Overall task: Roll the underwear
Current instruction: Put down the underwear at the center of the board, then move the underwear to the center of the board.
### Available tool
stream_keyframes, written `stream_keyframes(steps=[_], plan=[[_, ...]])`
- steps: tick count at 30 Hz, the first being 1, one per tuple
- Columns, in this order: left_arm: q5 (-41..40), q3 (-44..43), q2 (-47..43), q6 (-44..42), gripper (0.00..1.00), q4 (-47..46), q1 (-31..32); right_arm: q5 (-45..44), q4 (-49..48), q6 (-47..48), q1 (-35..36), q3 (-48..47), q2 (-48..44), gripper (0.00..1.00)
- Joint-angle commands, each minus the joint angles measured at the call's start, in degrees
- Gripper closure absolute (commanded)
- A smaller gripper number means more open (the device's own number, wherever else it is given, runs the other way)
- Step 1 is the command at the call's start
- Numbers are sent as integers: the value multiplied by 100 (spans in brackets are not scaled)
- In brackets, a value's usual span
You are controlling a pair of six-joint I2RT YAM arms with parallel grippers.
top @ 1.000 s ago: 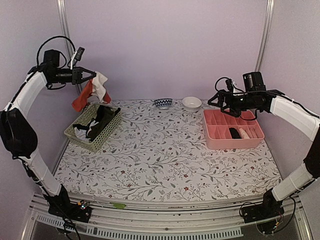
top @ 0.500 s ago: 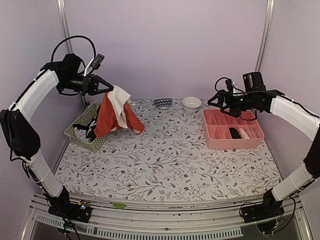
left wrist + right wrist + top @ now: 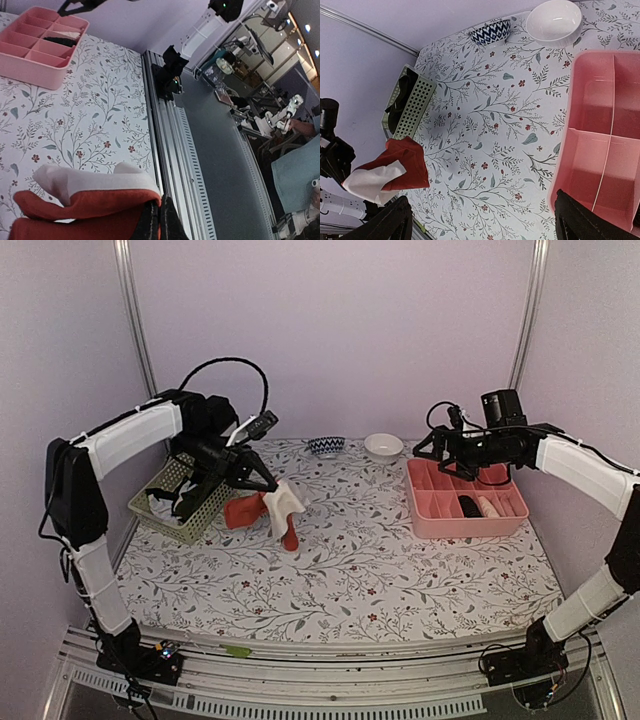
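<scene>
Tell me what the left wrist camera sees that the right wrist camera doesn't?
Only the left wrist view: the table's metal front rail and a cluttered room beyond it. Only the right wrist view: a white bowl, a blue patterned bowl and the green basket holding black cloth. Both: the red-orange and cream underwear, the pink tray and the flowered tabletop.

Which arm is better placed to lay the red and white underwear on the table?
Left. The left gripper is shut on the underwear, dangling it over the table. The right gripper hovers open by the pink tray, well away from the cloth.
</scene>
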State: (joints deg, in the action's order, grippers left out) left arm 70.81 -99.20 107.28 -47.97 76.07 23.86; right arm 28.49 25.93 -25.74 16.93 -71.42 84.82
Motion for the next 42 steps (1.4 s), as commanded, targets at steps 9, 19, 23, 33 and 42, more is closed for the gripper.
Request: stream_keyframes(steps=[9, 19, 23, 33, 42], plan=[[114, 268, -192, -157, 88, -87, 671, -56, -27, -275, 163, 671, -530, 3], [-2475, 1242, -642, 2110, 16, -3782, -999, -201, -261, -433, 815, 973, -322, 21], [-2327, 2382, -1437, 781, 22, -3206, -921, -43, -611, -569, 1494, 1160, 106, 31], [-3493, 4888, -2454, -505, 45, -3760, 1544, 168, -1049, -801, 2294, 1284, 660, 39], [-3790, 4759, -1082, -288, 65, -4431, 2528, -7, -866, -981, 2165, 1699, 107, 40]])
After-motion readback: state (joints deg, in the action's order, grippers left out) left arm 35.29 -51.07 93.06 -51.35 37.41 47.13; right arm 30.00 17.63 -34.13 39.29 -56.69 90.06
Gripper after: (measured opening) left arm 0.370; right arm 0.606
